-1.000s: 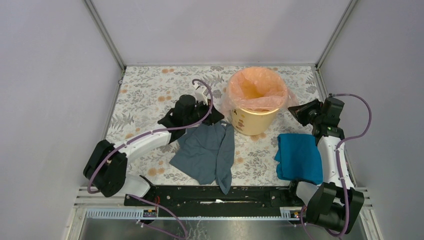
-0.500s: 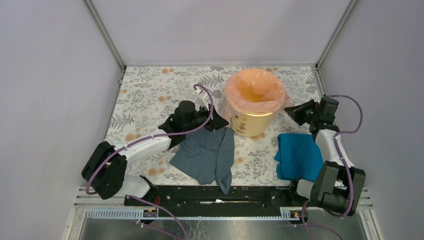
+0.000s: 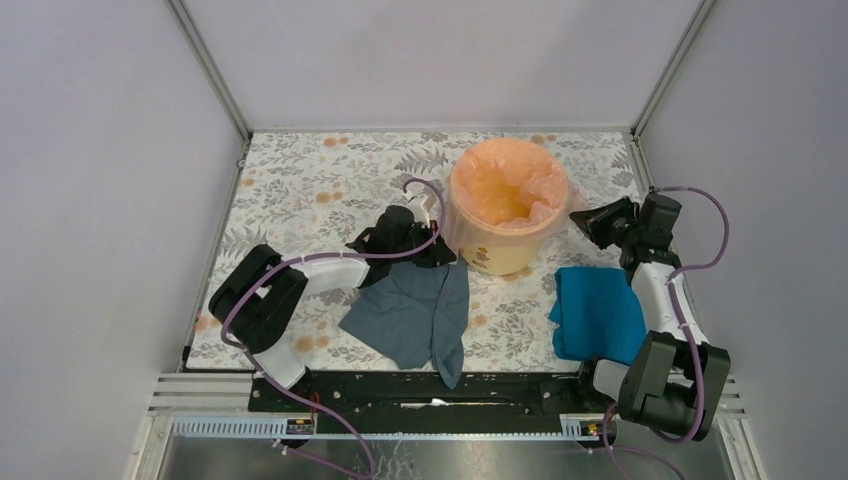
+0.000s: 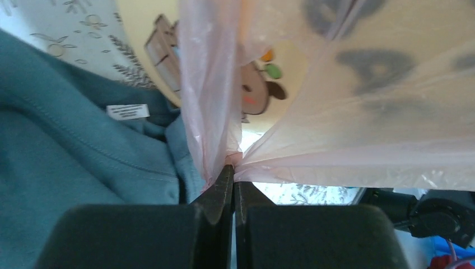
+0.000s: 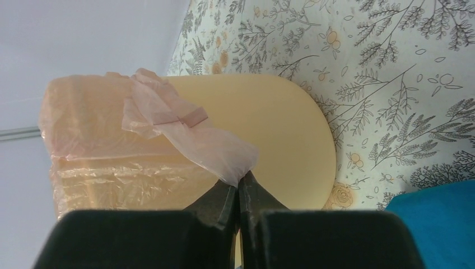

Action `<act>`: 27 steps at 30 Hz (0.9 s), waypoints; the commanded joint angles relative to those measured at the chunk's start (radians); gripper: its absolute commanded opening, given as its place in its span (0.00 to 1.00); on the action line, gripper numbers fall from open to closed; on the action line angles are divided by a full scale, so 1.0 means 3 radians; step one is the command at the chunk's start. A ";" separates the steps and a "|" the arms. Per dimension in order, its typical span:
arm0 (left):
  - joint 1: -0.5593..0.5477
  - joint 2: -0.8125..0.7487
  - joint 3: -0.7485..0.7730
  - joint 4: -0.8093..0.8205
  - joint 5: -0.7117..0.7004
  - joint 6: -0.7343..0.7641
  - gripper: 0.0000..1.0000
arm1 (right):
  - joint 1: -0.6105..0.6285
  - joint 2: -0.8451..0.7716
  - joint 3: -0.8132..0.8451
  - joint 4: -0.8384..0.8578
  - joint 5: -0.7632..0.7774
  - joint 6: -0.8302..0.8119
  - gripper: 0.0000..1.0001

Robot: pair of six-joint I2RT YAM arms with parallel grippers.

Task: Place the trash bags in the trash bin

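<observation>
Left wrist: left claw (image 4: 232, 170) clenched on trash bags (image 4: 358, 117), trash bin (image 4: 159, 47) print veiled; right claw (image 5: 238, 184) likewise clenched.

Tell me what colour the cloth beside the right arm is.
The cloth is bright blue, plain with no print; the top view shows it best.

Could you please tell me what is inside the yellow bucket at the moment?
The pale pink bag lines the bucket, its film folded over the rim. Crumpled film covers the inner walls; the bucket's floor and anything beneath the film cannot be seen.
</observation>
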 commanded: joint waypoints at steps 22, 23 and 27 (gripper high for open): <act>0.0242 0.0558 0.1164 -0.0839 -0.0313 0.0036 0.00 | 0.0184 0.0388 0.0184 -0.0411 0.0620 -0.0857 0.41; 0.0244 0.0552 0.1167 -0.0840 -0.0314 0.0040 0.00 | 0.0168 0.0309 0.0212 -0.0443 0.0728 -0.0892 0.45; 0.0254 0.0550 0.1213 -0.0901 -0.0304 0.0077 0.00 | 0.0074 0.0101 0.0322 -0.0426 0.0899 -0.0987 0.57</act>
